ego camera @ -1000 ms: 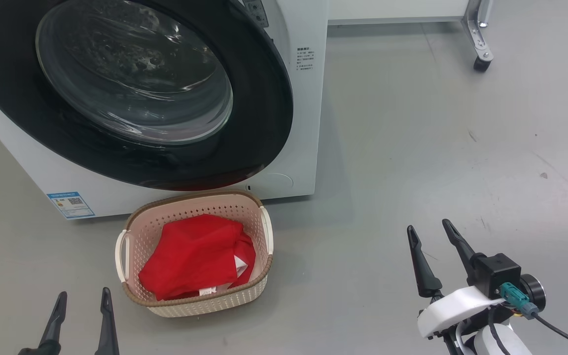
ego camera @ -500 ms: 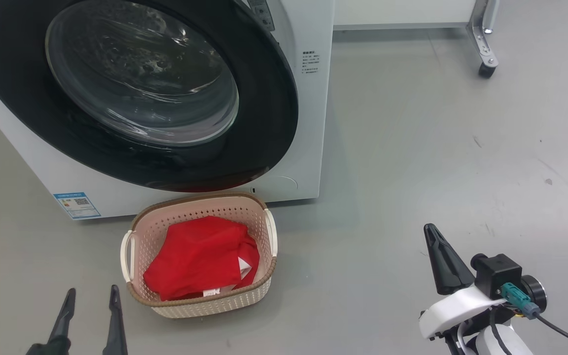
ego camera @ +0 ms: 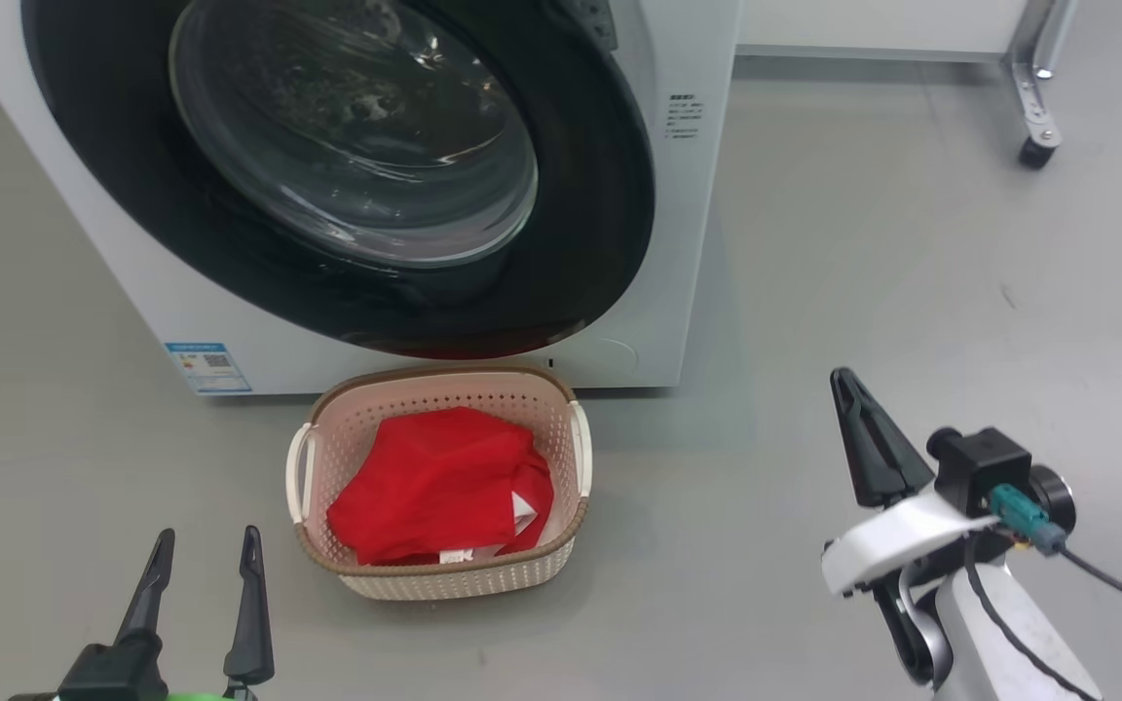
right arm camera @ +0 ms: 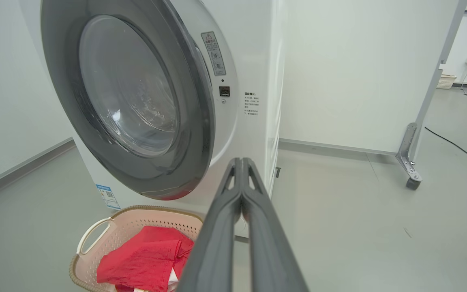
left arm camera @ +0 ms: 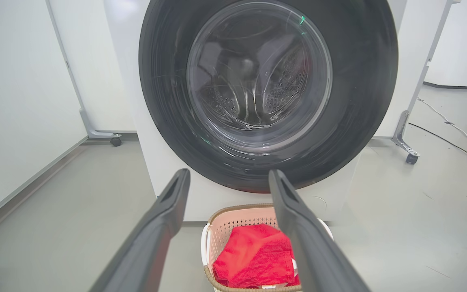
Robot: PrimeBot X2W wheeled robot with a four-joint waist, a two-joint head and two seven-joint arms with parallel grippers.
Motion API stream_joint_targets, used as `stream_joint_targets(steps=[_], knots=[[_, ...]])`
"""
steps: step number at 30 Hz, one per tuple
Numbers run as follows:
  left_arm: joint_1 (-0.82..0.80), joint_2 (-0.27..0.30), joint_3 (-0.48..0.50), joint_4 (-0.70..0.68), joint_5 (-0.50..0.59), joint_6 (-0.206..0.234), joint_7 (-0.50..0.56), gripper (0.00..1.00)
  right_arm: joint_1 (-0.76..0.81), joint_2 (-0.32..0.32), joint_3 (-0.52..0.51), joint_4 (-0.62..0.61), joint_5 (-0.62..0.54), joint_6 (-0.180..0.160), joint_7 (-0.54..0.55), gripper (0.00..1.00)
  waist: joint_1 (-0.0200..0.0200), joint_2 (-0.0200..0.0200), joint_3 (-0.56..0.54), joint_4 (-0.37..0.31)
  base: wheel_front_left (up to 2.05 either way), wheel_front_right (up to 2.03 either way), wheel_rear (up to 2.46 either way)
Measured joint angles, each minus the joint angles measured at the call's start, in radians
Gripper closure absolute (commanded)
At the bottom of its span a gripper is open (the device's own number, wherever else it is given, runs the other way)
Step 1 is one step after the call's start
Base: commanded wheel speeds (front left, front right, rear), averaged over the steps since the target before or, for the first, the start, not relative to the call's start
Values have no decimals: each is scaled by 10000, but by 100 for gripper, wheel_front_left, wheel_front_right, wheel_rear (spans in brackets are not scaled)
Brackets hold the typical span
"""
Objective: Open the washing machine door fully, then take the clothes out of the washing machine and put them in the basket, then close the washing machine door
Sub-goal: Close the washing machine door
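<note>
The washing machine (ego camera: 692,253) stands at the far left of the grey floor (ego camera: 873,243). The washing machine door (ego camera: 610,204) is swung in over the machine's white front, its glossy black rim round the bulging glass. In the right wrist view its right edge seems to stand a little off the white face, but I cannot tell whether it is latched. Just in front of the machine, below the door's lower rim, sits the basket (ego camera: 449,576) on the floor, upright. The clothes (ego camera: 434,482) lie inside it in a red heap, a small white label showing at the near side. The left gripper (ego camera: 208,535) hangs at the near left, close beside the basket's near left corner but clear of it, fingers spread apart with nothing between them. The right gripper (ego camera: 845,382) is at the near right, well apart from the basket — its two dark fingers pressed together along their length, pinching nothing. A small blue sticker (ego camera: 207,365) marks the machine's lower left corner.
</note>
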Motion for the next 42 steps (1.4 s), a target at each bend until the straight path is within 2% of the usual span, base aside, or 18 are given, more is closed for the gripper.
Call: stream_joint_targets(steps=[12, 18, 29, 42], knots=[[-493, -88, -324, -63, 4, -150, -10, 0, -2269, -54, 151, 713, -46, 205, 447, 100, 0, 0, 540, 1008, 0, 0, 0], [-962, -203, -562, -130, -12, -267, -10, 0, -3781, -339, 178, 1145, -215, 303, 721, 100, 1, 0, 1137, 1558, 0, 0, 0], [-1837, -276, -888, -127, -79, -479, -13, 0, -5564, -731, 194, 2004, -476, 355, 1011, 100, 1, 0, 2072, 2438, 0, 0, 0], [-2276, -326, -897, -82, -113, -516, -13, 0, -7031, -794, 376, 2995, -495, 523, 1055, 100, 2, 0, 2977, 2972, 0, 0, 0]])
